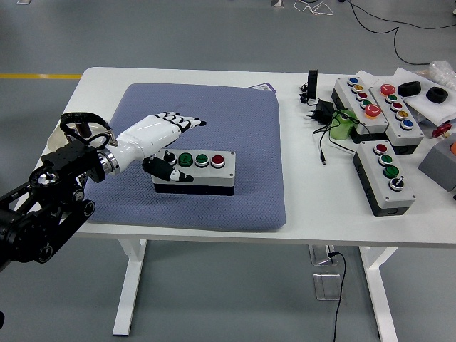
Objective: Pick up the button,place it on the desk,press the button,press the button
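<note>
Reaching in from the left, the robot's left hand hovers with fingers spread, gripping nothing, over the left end of the grey button box. That box lies on a blue-grey cushion covering the white table.

the left hand covers only part of the left end of the button box. at the right edge a grey box and the worktop are cut off. button markings on the far boxes are too small to read.
</note>
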Action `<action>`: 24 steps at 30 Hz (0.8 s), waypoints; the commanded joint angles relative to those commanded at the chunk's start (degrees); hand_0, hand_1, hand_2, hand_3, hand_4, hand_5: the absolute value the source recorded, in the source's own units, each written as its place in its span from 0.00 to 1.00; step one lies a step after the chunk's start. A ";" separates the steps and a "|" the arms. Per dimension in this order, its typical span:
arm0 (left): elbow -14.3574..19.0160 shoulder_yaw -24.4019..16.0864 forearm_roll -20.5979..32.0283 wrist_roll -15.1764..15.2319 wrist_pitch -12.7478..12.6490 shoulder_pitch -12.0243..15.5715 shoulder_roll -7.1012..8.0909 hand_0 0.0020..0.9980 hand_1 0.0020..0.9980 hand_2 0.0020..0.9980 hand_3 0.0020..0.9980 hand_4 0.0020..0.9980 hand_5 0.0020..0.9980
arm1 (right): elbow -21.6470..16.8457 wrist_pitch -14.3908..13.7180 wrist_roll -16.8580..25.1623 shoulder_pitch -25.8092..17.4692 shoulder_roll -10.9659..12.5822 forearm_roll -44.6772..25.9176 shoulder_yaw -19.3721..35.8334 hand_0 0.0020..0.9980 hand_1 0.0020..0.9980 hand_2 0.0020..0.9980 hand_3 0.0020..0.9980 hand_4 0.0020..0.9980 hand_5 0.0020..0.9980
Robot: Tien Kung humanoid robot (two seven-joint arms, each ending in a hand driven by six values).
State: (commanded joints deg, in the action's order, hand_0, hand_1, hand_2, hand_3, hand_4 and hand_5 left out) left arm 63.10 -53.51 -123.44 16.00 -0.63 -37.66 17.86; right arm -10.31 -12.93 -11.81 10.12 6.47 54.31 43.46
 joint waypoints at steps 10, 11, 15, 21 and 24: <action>12.19 -5.51 -6.56 -7.03 6.75 3.29 0.58 0.31 0.32 0.34 0.88 0.73 0.00 | 0.00 -0.05 0.08 0.04 0.01 -0.05 -0.08 0.64 0.57 0.62 0.63 0.23 0.24; 12.90 -5.93 -6.56 -7.92 8.40 3.40 0.63 0.31 0.32 0.34 0.88 0.73 0.00 | 0.00 -0.06 0.10 0.06 0.00 -0.12 -0.13 0.64 0.57 0.62 0.63 0.23 0.24; 14.11 -6.27 -6.56 -10.00 13.43 3.44 0.86 0.31 0.32 0.34 0.88 0.73 0.00 | 0.00 -0.05 0.07 0.15 -0.02 -0.02 -0.08 0.64 0.57 0.62 0.63 0.23 0.24; 14.89 -5.98 -6.56 -10.96 18.94 3.49 1.13 0.12 0.06 0.13 0.78 0.63 0.00 | 0.00 -0.03 0.01 0.21 -0.02 0.20 0.04 0.64 0.57 0.62 0.63 0.23 0.24; 15.23 -5.66 -6.56 -11.14 19.73 3.56 1.17 0.03 0.00 0.05 0.76 0.56 0.00 | 0.00 -0.03 -0.01 0.18 -0.01 0.27 0.07 0.64 0.57 0.62 0.63 0.23 0.24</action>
State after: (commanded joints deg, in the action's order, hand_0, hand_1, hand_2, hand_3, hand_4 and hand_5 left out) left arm 78.33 -59.17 -130.00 4.87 19.10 -34.10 19.03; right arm -10.31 -12.96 -11.82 10.31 6.45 54.58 43.53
